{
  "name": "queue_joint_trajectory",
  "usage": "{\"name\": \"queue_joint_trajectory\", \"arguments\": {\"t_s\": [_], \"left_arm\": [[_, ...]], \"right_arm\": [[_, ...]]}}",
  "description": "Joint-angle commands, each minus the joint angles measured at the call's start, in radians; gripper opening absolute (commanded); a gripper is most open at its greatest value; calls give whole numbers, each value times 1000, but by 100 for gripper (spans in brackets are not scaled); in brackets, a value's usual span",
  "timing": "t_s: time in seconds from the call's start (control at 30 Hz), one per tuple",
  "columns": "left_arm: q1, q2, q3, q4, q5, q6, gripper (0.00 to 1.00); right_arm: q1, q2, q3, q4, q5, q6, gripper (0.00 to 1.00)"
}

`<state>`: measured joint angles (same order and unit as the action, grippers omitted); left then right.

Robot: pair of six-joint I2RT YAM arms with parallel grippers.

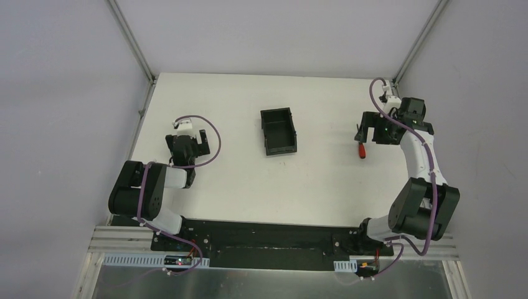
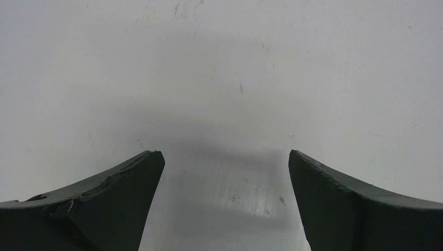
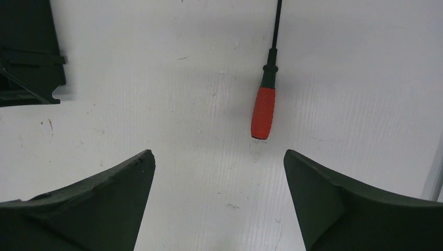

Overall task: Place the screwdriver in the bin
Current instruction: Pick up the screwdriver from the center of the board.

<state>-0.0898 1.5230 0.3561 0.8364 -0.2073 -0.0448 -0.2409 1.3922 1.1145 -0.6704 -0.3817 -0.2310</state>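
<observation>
Right gripper (image 3: 218, 152): spread wide, empty, with screwdriver (image 3: 263, 112) lying just ahead, upper centre, red handle nearest. Elbow folded lower right, forearm stretched upward; bin (image 1: 278, 131) well apart, centre frame.

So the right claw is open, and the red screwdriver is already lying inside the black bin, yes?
Not quite. The right gripper is open, but the screwdriver is not in the bin: it lies on the table, just ahead of that gripper's fingers. The right wrist view shows it.
</observation>
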Motion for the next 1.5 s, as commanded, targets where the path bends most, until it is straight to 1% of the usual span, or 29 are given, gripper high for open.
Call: {"name": "queue_joint_trajectory", "arguments": {"t_s": [0.0, 0.23, 0.57, 1.2, 1.47], "left_arm": [[7, -21, -1, 14, 8, -8, 99], [7, -21, -2, 13, 8, -8, 99], [7, -22, -2, 13, 8, -8, 99], [7, -21, -2, 13, 7, -8, 99], [7, -21, -1, 13, 8, -9, 99]], "right_arm": [[-5, 38, 75, -27, 65, 47, 98], [-5, 80, 109, -15, 147, 59, 98], [1, 177, 133, -23, 133, 54, 98], [61, 336, 130, 16, 262, 27, 98], [82, 392, 148, 19, 277, 31, 97]]}}
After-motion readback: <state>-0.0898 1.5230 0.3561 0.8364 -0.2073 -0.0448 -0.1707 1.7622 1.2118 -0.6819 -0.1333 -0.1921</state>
